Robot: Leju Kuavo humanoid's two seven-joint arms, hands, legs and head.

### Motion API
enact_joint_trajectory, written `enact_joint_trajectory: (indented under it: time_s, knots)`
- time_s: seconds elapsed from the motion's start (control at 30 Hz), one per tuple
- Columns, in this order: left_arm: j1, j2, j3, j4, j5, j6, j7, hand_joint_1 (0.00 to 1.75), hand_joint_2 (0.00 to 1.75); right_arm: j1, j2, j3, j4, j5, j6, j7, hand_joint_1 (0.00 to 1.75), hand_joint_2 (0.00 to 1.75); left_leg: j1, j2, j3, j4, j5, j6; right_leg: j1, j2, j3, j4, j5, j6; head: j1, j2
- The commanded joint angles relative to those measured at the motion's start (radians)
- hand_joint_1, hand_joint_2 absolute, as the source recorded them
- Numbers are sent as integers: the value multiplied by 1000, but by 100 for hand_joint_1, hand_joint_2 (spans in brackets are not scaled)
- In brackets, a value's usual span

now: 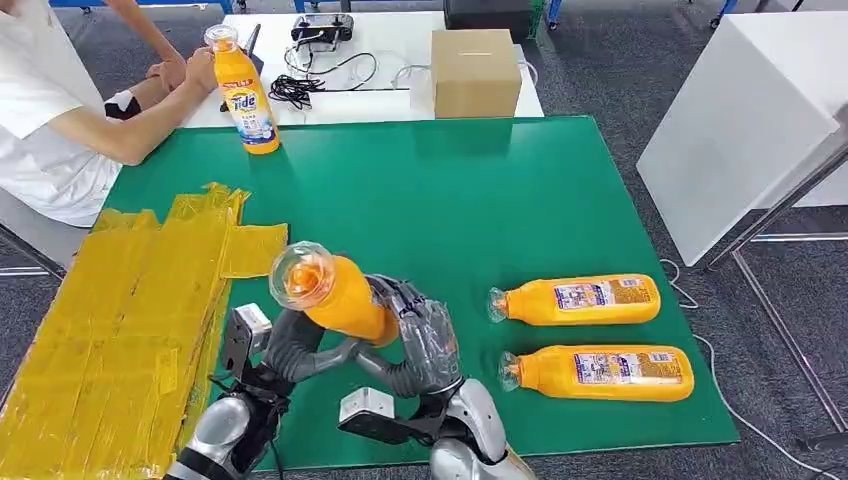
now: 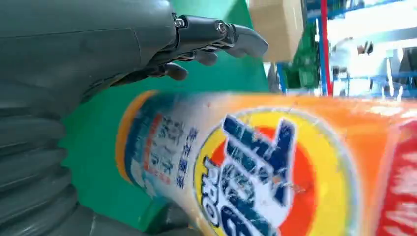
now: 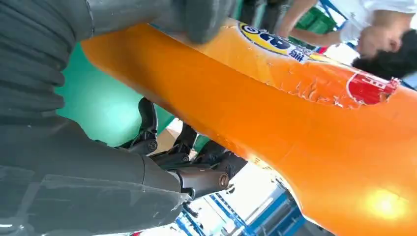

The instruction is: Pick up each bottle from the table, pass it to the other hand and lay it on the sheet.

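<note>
An orange bottle [image 1: 335,295] with a clear cap hangs tilted over the near edge of the green table [image 1: 430,200], cap toward me. My right hand [image 1: 428,342] grips its lower body; in the right wrist view the thumb [image 3: 204,17] presses on the bottle [image 3: 275,113]. My left hand [image 1: 298,348] sits under it near the neck. In the left wrist view its fingers [image 2: 216,37] stretch out with a gap to the label [image 2: 255,167]. Two more orange bottles [image 1: 580,300] [image 1: 600,372] lie on their sides at the right. The yellow sheet [image 1: 120,320] covers the table's left side.
A person in white at the far left holds an upright orange bottle [image 1: 245,90] on the table's far corner. A cardboard box [image 1: 475,72] and cables [image 1: 300,85] sit on a white table behind. A white cabinet [image 1: 740,120] stands at the right.
</note>
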Motion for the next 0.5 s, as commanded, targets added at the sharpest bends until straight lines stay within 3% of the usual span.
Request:
enact_joint_trajectory:
  time_s: [0.03, 0.5]
  knots:
    - [1, -3, 22, -7, 1, 9, -3, 0, 175, -65, 0, -11, 131, 3, 20, 21, 175, 175, 0, 1, 4, -1, -1, 0, 0, 0, 4, -2, -1, 1, 0, 0]
    - [49, -12, -95, -88, -84, 29, -22, 0, 175, -55, 2, -39, 150, 19, 29, 42, 175, 175, -1, 1, 6, -2, -2, 0, -1, 0, 7, -2, -2, 1, 0, 0]
